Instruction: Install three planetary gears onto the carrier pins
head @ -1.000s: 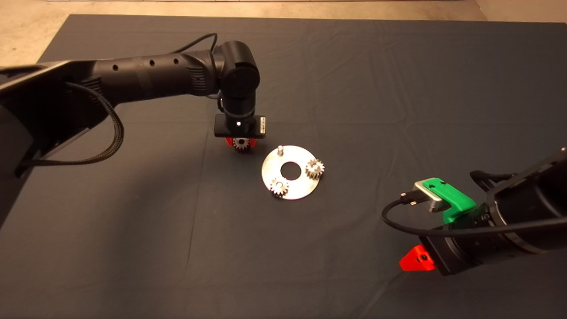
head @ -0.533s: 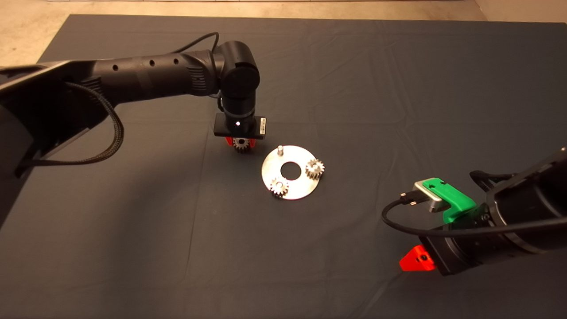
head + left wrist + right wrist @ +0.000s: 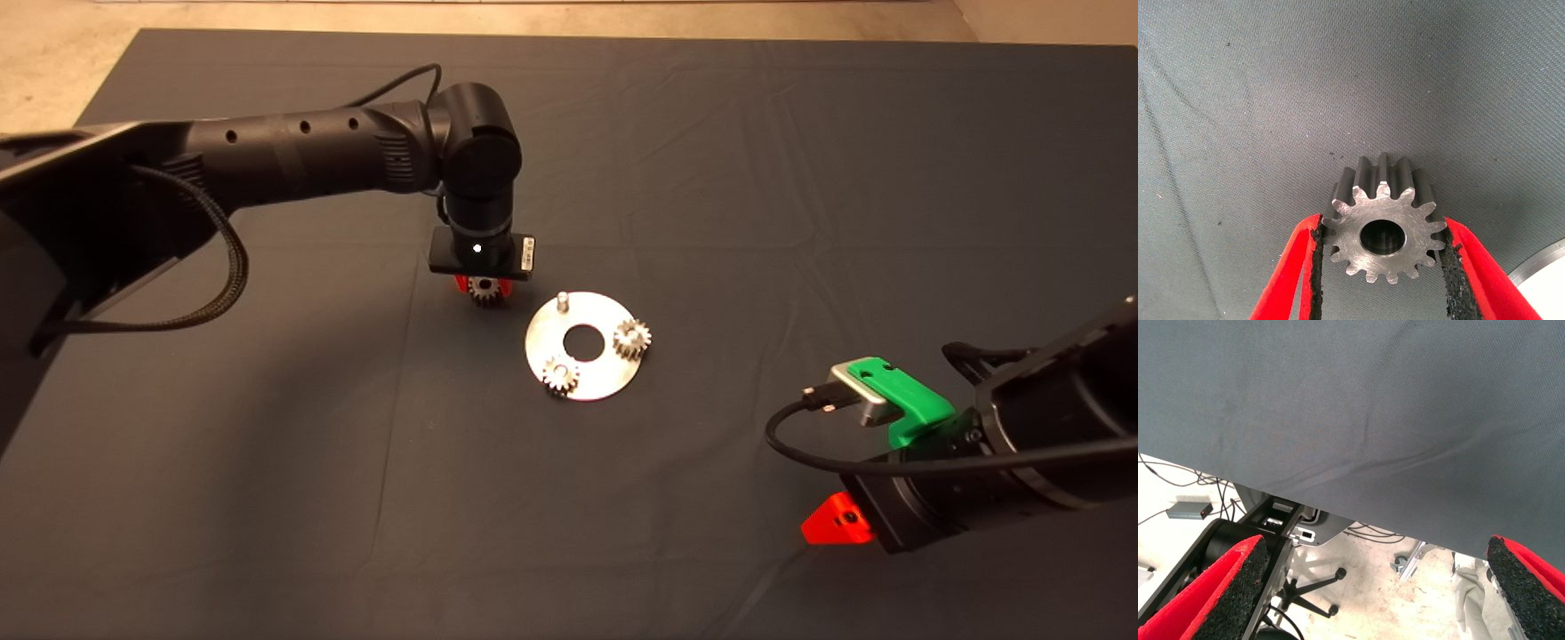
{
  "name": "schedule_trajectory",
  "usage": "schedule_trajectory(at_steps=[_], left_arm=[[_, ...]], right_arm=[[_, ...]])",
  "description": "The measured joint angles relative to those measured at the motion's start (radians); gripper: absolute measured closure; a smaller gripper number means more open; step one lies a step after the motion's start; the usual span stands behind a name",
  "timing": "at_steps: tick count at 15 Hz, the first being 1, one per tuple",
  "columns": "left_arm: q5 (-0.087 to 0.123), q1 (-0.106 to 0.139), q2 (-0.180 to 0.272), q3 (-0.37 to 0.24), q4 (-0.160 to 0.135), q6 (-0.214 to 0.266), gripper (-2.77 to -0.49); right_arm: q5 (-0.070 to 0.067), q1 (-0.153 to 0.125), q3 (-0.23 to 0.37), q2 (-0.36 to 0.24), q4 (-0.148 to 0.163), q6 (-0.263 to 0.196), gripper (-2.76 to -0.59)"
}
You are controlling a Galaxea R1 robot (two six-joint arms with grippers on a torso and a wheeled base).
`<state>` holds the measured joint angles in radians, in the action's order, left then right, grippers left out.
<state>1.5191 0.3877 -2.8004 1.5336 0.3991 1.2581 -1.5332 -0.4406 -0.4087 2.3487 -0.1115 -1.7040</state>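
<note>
Gears are sitting on two of the three pins already: one (image 3: 632, 339) on the disc's (image 3: 594, 377) right side and one (image 3: 560, 375) on its near side, while the far pin (image 3: 562, 300) is standing bare. I am gripping the third gear (image 3: 1384, 229) between my left fingers (image 3: 1313, 270), the black pads pressing on its teeth from both sides, its bore facing up toward my wrist camera. In the head view my left gripper (image 3: 484, 289) is hovering over the mat (image 3: 267, 498) just beside the disc's far-left rim, near the bare pin but not above it.

My right gripper (image 3: 836, 523) is waiting at the lower right of the tabletop, well apart from the disc, its fingers (image 3: 1218, 593) spread wide and holding nothing.

What I am judging as risky from here: the pads are only catching tooth tips, so the gear could be rotating or tilting in my grip as I am travelling. If the bore is arriving off-centre or tilted, it may be jamming on the pin's top and pushing the loose disc across the mat. I am also worrying that its teeth could be clashing with the two seated gears on the way down
</note>
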Motion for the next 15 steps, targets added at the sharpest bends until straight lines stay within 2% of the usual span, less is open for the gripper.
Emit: schedule_trajectory(at_steps=[5, 10, 12, 15], left_arm=[[0.001, -0.001, 0.003, -0.005, 0.003, -0.003, -0.94], [0.0, 0.0, 0.002, -0.044, 0.004, -0.003, -0.94], [0.0, 0.018, 0.002, -0.06, 0.001, -0.004, -0.94], [0.0, 0.066, 0.0, -0.08, -0.007, -0.004, -0.93]], right_arm=[[-0.001, 0.0, 0.0, -0.048, 0.0, 0.0, -2.47], [0.0, 0.0, 0.0, -0.058, 0.0, 0.0, -2.47], [0.0, 0.0, -0.001, -0.064, 0.0, 0.0, -2.47], [0.0, 0.0, -0.007, -0.063, 0.0, 0.0, -2.47]])
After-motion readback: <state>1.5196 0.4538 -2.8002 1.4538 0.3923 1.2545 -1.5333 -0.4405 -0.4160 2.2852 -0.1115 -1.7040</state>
